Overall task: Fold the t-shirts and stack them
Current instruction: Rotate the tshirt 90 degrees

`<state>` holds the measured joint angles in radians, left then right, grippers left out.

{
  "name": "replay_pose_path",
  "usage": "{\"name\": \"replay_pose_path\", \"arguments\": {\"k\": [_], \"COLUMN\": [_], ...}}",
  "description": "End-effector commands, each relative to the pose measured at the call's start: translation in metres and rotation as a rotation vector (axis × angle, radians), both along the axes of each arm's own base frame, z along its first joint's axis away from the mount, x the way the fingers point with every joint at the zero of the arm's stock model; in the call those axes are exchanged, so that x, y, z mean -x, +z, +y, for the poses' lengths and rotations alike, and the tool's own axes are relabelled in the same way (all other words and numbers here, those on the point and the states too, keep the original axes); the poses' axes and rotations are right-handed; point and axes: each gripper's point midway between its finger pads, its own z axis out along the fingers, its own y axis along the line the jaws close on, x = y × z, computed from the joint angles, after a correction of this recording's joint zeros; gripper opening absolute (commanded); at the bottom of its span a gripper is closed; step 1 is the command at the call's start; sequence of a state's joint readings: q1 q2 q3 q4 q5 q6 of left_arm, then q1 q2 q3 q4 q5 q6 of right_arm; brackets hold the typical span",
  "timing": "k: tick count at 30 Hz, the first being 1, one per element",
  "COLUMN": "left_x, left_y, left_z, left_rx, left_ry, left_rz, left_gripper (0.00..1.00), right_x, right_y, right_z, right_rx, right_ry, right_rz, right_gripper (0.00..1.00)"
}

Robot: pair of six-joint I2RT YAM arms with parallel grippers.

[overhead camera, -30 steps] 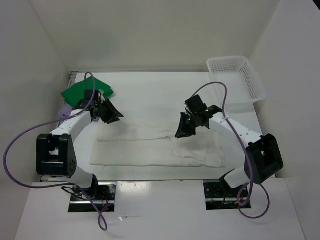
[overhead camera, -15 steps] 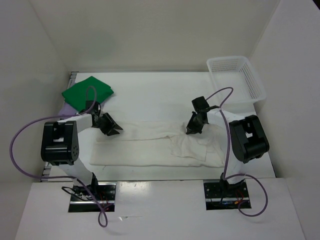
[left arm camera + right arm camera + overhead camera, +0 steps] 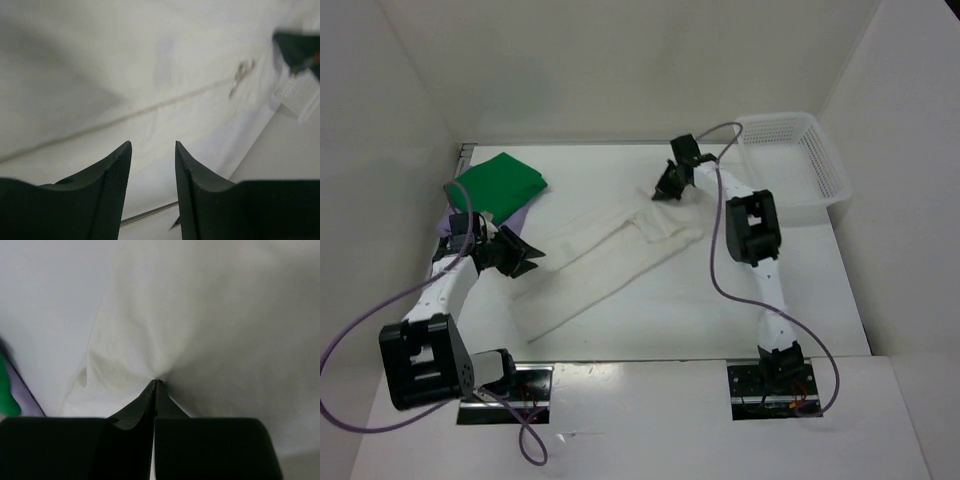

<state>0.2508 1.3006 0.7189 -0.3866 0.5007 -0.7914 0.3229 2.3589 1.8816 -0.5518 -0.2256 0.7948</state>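
On the table (image 3: 790, 290), the creamy white t-shirt (image 3: 610, 262) lies stretched diagonally from near left to far centre. The green t-shirt (image 3: 500, 185) sits folded far left. The right gripper (image 3: 155, 383) is clamped on the creamy cloth's far end; the left gripper (image 3: 152, 150), jaws apart and empty, hovers beside its left edge.

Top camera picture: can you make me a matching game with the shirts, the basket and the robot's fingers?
Things:
1. green t-shirt
2. white t-shirt
3. basket
4. left fingers

Descriptions:
A. open, gripping nothing
B. at the far right corner of the table
C. folded, at the far left
D. pinched by the shut right fingers

Pairs: 1-C, 2-D, 3-B, 4-A.
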Motion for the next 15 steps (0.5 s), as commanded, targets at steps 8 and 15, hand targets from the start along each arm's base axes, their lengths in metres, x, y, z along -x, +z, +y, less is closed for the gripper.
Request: {"name": "replay_pose_path", "arguments": {"k": [8, 15], "left_x": [0.040, 0.011], "left_y": [0.029, 0.049], "left_z": [-0.038, -0.057], "left_rx": [-0.002, -0.002], "left_ry": [-0.148, -0.238], "left_rz": [-0.059, -0.126], "left_gripper": [0.52, 0.52], "right_x": [-0.077, -0.008], "right_y": [0.191, 0.240], "right_z": [0.092, 0.059], "right_rx": [-0.173, -0.033], "right_ry": [0.208, 0.319], "right_rz": [-0.503, -0.454], "right_gripper": [0.12, 0.51]}}
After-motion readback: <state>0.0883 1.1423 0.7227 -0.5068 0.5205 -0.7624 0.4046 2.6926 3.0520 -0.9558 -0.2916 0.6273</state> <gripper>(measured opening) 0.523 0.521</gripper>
